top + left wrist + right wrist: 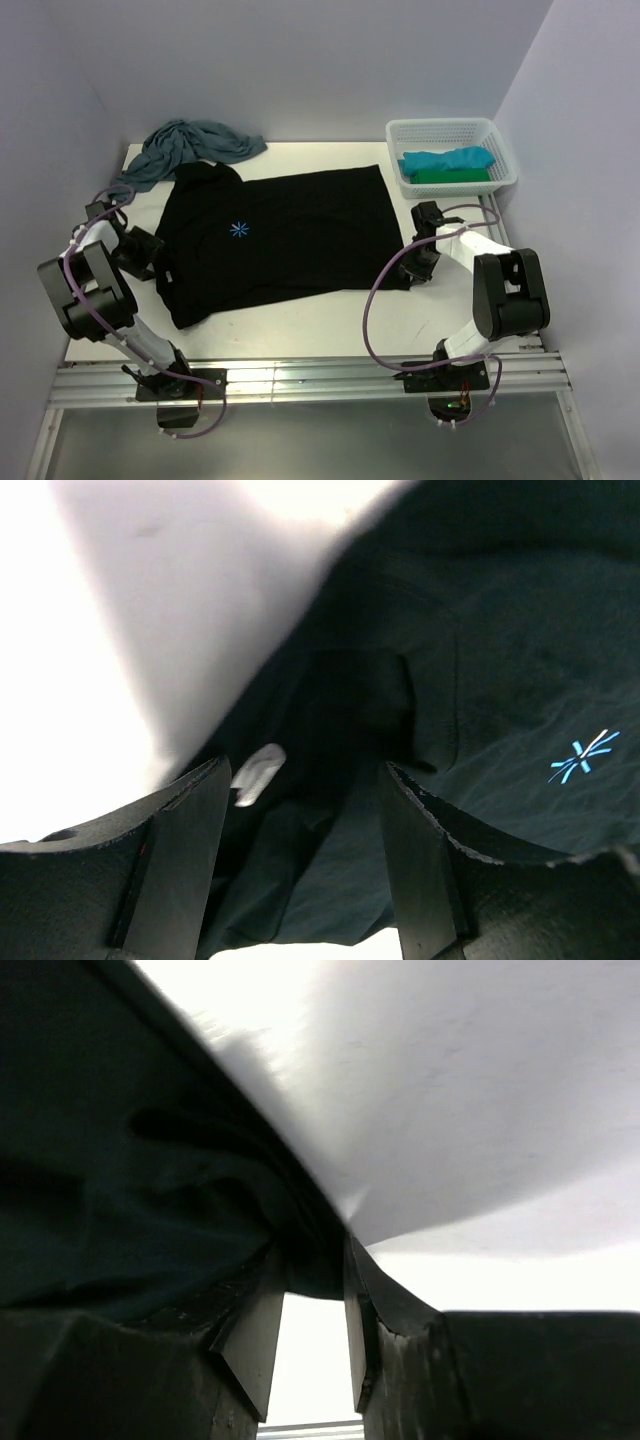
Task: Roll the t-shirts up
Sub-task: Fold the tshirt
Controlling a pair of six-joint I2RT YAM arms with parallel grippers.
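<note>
The black t-shirt lies spread flat mid-table, soft matte cloth, its long axis running left to right: collar toward the left gripper, hem toward the right gripper, 1 arm at each end. The left jaws stand wide apart, straddling a rumpled fold. The right jaws are nearly together at the hem corner; whether they pinch it I cannot tell. A grey-teal tee lies crumpled behind, and 2 bright tees sit in the rigid mesh basket.

We take this for a robotics lab cell: plain pale walls box in a white table. Along the frame's bottom, aluminium rails carry the cabled left arm and right arm.
</note>
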